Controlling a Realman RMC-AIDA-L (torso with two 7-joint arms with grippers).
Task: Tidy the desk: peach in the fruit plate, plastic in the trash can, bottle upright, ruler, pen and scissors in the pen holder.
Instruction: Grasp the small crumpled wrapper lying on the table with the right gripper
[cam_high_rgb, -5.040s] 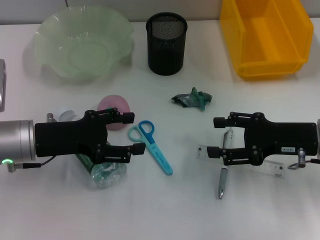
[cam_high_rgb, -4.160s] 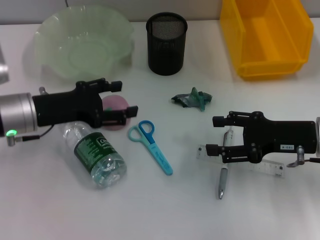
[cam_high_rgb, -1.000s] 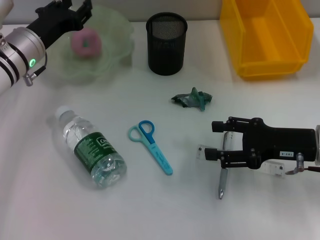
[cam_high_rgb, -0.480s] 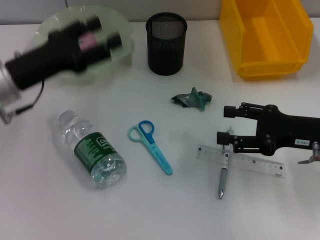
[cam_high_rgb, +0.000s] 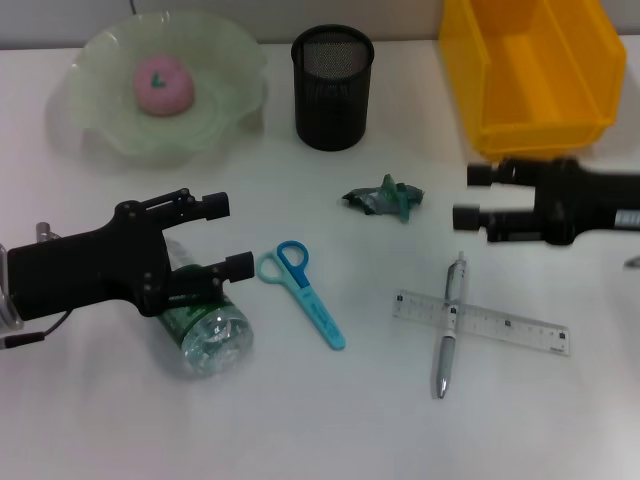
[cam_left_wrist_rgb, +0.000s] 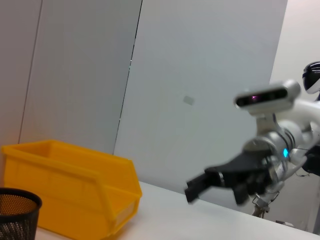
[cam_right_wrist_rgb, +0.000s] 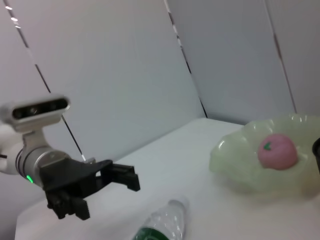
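Moved: black left gripper (cam_high_rgb: 222, 237) now spread open over the lying clear plastic bottle (cam_high_rgb: 205, 335), leaving the pink peach (cam_high_rgb: 161, 85) in the green plate (cam_high_rgb: 235, 60).
Room: black right gripper (cam_high_rgb: 468, 196), open and empty, hangs near the yellow bin (cam_high_rgb: 533, 128).
Hidden: bottle's cap end.

No legible text; ruler (cam_high_rgb: 482, 322) markings unreadable.

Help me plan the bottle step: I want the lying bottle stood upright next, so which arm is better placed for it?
Left. The left gripper hangs open right over the bottle lying on its side, while the right gripper sits across the desk near the yellow bin, away from it.
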